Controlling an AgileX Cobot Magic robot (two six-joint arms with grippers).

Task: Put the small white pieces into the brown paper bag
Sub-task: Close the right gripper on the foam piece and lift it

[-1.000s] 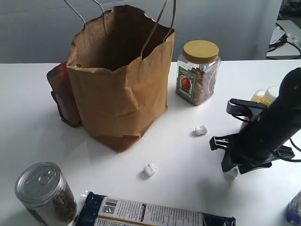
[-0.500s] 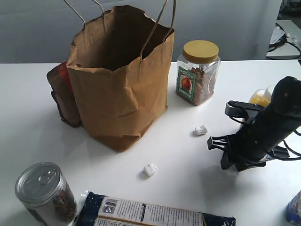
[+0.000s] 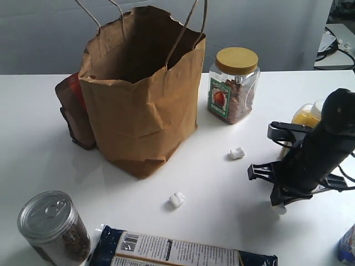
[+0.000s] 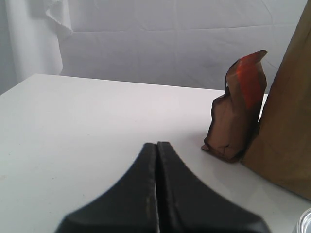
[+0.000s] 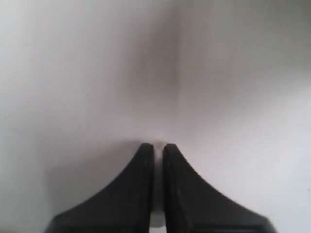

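Note:
The tall brown paper bag (image 3: 141, 105) stands open at the back left; its side also shows in the left wrist view (image 4: 291, 121). Two small white pieces lie loose on the table, one (image 3: 237, 153) in front of the jar and one (image 3: 177, 199) nearer the front. My right gripper (image 3: 279, 204) points down at the table on the right, shut on the third white piece (image 3: 279, 210), which shows as a pale sliver between the fingers (image 5: 158, 146). My left gripper (image 4: 157, 145) is shut and empty, well above the table left of the bag.
A dark red-and-brown pouch (image 3: 75, 111) leans against the bag's left side. A yellow-lidded jar (image 3: 234, 86) stands right of the bag. A yellow bottle (image 3: 308, 115) sits behind my right arm. A tin can (image 3: 52, 224) and a dark blue package (image 3: 177, 249) lie along the front edge.
My right arm dipped, then shifted slightly right and toward the front, its tips staying close to the table with the white piece between them. Nothing else moved.

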